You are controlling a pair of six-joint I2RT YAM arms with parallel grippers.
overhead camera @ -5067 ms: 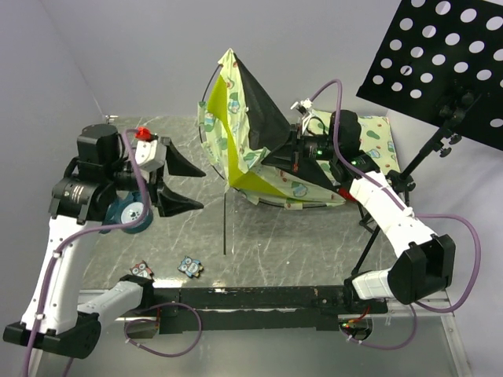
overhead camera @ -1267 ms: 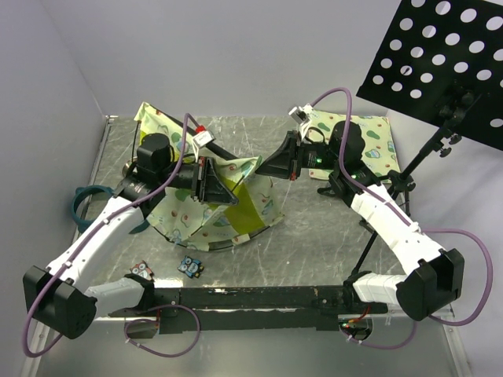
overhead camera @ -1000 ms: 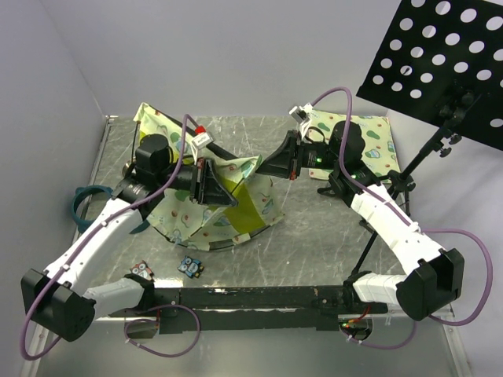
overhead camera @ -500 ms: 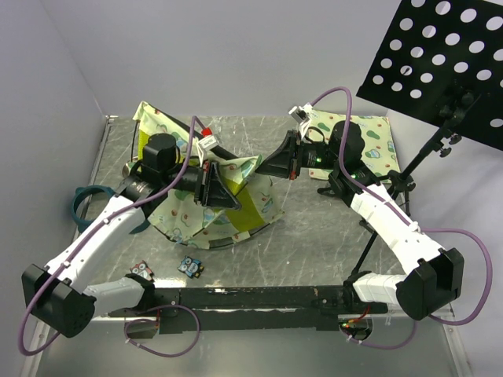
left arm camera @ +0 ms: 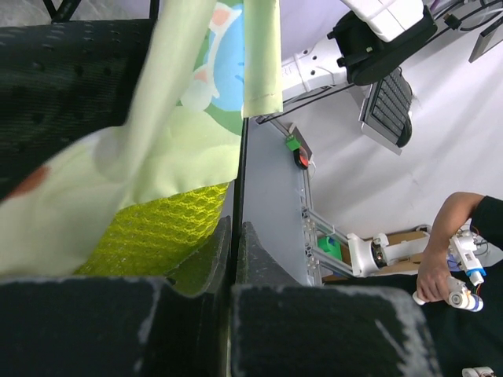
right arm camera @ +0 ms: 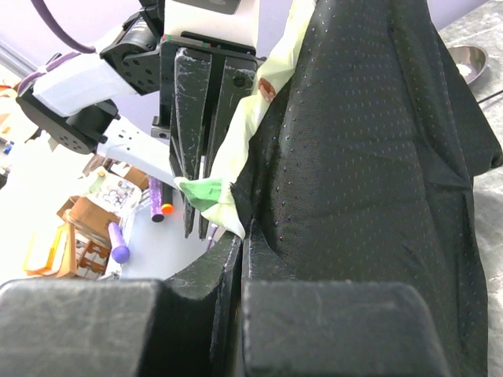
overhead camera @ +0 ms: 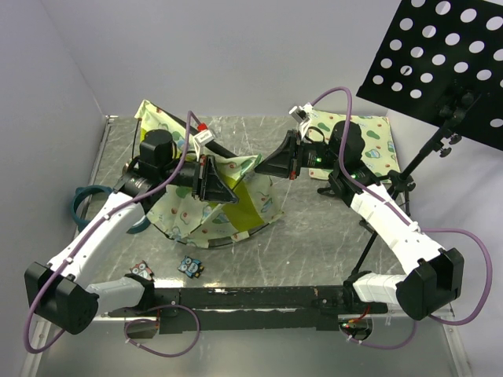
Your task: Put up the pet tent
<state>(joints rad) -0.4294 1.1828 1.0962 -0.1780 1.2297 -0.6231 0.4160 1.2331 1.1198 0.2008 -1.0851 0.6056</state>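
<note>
The pet tent [overhead camera: 187,214] is held up, folded, over the left half of the table [overhead camera: 314,236], with pale printed cloth and a lime-yellow panel bunched together. The left gripper [left arm camera: 233,229] reaches in from the near left, its jaws closed tight on the tent's thin black rod. The right gripper [overhead camera: 261,168] comes from the right to the tent's far right corner, its jaws pressed together where the black sheet [right arm camera: 369,157] meets the pale edge. A flat printed mat [overhead camera: 376,141] lies at the far right, behind the right arm.
</note>
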